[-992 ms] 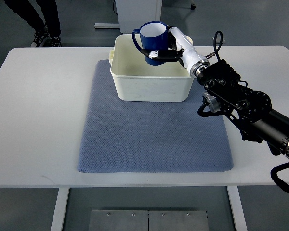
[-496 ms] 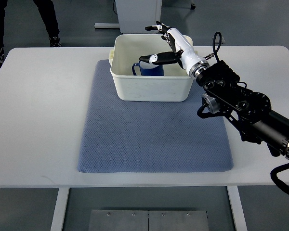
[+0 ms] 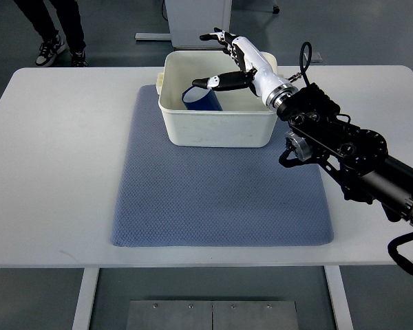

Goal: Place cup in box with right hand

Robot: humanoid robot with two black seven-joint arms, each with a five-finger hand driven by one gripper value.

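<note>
White right hand (image 3: 233, 60) with dark fingertips, silver wrist ring, bulky black arm (image 3: 344, 148), seemingly one looping black cable.

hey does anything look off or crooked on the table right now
Yes, one thing. The blue cup inside the white box looks tipped over toward the left instead of standing upright. The right hand hovers open above it, holding nothing. The box sits at the far edge of the blue mat, which lies flat.
</note>
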